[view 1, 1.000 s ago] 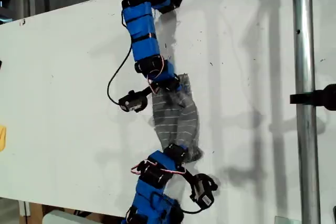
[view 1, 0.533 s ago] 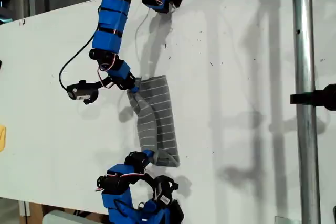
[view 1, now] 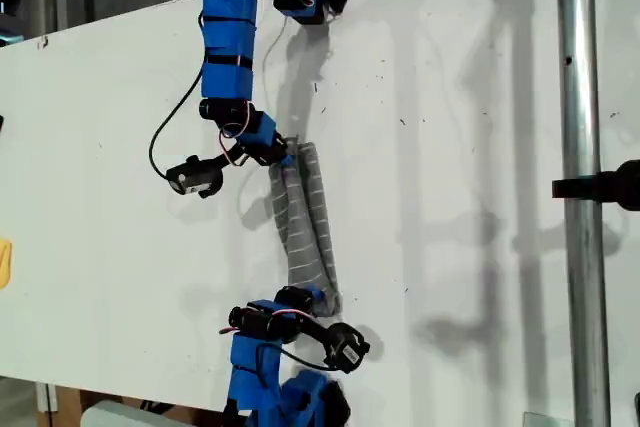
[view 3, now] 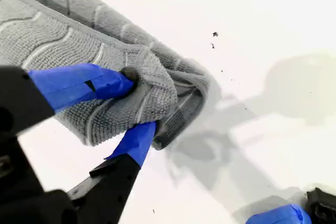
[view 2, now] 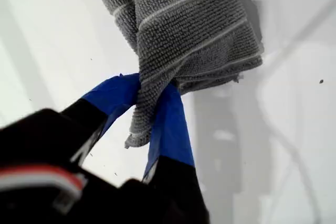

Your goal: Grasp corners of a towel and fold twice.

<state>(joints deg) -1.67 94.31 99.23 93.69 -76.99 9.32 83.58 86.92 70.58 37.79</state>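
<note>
White table [view 1: 480, 247], faint dark specks; striped grey towel [view 1: 305, 222] lying bunched lengthwise on it.

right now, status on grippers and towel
My first gripper shut on the towel. My second gripper shut on the towel too. Towel bunched narrow. Nothing in the way.

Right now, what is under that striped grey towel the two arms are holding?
Under the towel only the white table and the towel's shadow show. My first gripper and second gripper pinch its ends. The cloth hangs bunched in layers, so whatever lies directly beneath or inside the folds is hidden.
</note>
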